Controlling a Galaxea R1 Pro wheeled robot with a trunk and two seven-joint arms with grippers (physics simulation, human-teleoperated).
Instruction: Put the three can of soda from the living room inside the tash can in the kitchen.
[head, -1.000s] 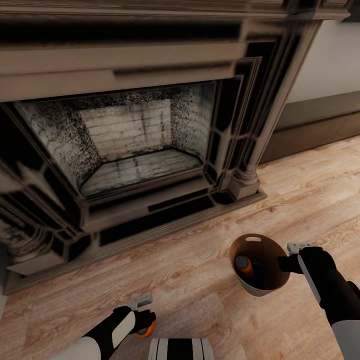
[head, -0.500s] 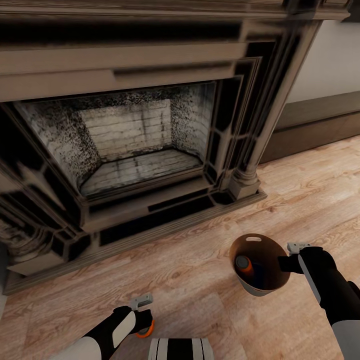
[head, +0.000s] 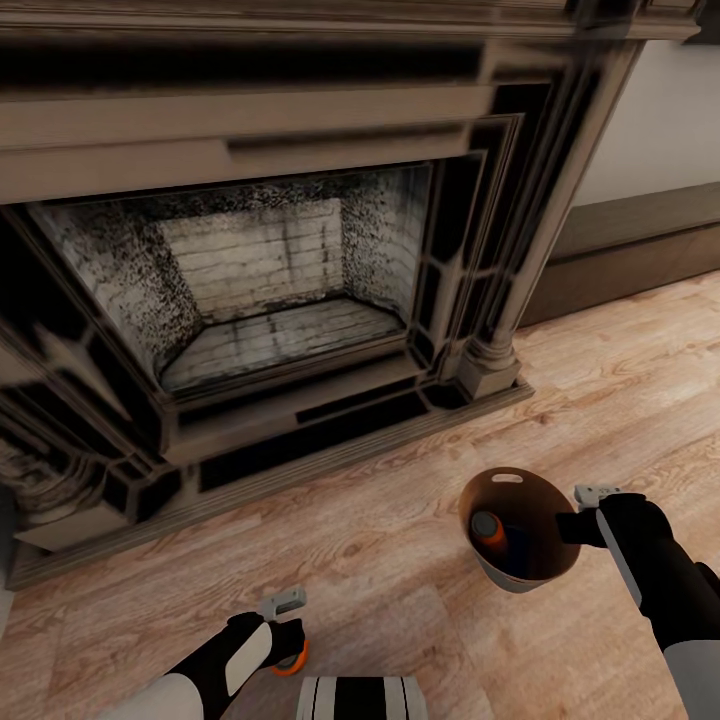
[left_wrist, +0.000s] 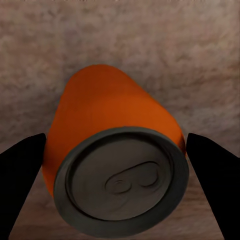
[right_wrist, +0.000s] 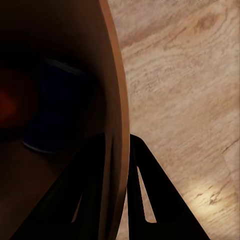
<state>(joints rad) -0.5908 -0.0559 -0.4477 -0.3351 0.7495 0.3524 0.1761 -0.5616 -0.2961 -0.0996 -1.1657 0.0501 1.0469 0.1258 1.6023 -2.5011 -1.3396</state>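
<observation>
On the plank floor stands the copper-brown trash can (head: 540, 500), its slot handle at the far rim. An orange can of soda (head: 487, 530) and a dark blue one (head: 516, 556) sit inside it. My right gripper (head: 570, 527) is shut on the bin's right rim, one finger (right_wrist: 95, 200) inside the wall (right_wrist: 116, 100) and one outside. In that wrist view the blue can (right_wrist: 55, 105) shows dimly in the dark interior. My left gripper (head: 290, 640) is low over the floor, shut on the other orange can of soda (left_wrist: 115, 150), with a dark finger (left_wrist: 22, 175) at each side of it.
The dark carved fireplace (head: 250, 280) with its sooty brick firebox fills the view ahead, its hearth step (head: 330, 440) jutting onto the wood floor (head: 400, 560). A column base (head: 488, 375) stands at its right, with a dark baseboard (head: 640, 255) along the wall.
</observation>
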